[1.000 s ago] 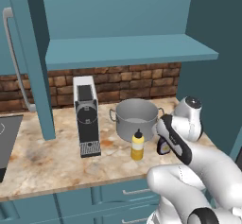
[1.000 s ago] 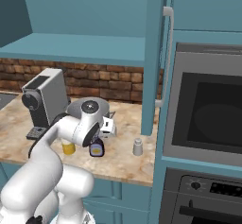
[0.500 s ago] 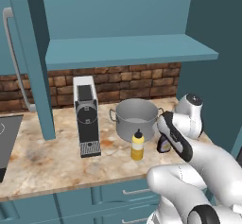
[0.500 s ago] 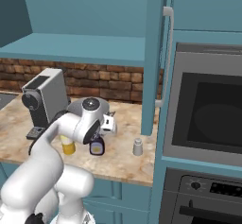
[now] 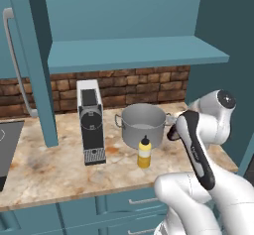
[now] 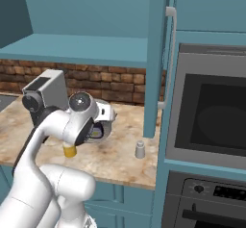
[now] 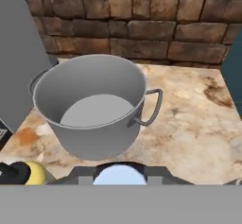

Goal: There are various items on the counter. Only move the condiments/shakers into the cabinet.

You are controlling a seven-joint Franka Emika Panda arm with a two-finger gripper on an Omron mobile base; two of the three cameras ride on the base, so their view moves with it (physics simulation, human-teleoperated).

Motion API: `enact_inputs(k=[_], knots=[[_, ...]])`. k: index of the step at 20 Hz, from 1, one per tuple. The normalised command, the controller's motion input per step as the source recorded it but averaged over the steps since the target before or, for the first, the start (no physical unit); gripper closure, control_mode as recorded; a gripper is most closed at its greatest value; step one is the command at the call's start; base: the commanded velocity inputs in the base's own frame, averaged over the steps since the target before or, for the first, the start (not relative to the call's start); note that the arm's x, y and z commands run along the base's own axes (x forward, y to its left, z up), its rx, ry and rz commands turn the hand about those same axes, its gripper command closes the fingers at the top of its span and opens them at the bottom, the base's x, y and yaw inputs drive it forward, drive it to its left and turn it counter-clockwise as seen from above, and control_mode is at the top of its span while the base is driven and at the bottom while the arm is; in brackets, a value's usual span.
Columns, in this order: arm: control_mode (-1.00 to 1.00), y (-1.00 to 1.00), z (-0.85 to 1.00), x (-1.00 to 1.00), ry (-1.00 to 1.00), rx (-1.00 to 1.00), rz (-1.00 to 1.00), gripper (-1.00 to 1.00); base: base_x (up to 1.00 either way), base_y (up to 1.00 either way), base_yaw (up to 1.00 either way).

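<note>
Near the worktop's (image 6: 120,157) right end, beside the steel pot (image 5: 143,125), the hand (image 6: 98,132) has clamped shut on the dark sauce bottle (image 6: 96,133), its blue cap (image 7: 119,175) between the fingers; a second ago the jaws stood wide. No label reads. The yellow squeeze bottle (image 5: 144,152) stands at the front edge, the shaker (image 6: 140,149) further right.

Squeeze bottle (image 5: 144,152) before pot (image 5: 143,125)
</note>
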Motion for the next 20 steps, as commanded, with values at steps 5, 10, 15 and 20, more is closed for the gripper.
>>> enact_inputs(k=[5, 10, 15, 20], knots=[[-1.00, 0.38, 1.00, -0.15, -0.26, -0.08, 0.03, 1.00, 0.00, 0.00, 0.00], [-1.00, 0.50, 1.00, -0.04, -0.14, -0.12, 0.01, 1.00, 0.00, 0.00, 0.00], [-1.00, 0.35, 1.00, -0.01, -0.01, -0.08, 0.01, 1.00, 0.00, 0.00, 0.00], [-1.00, 0.12, 1.00, 0.03, 0.00, 0.00, 0.00, 1.00, 0.00, 0.00, 0.00]])
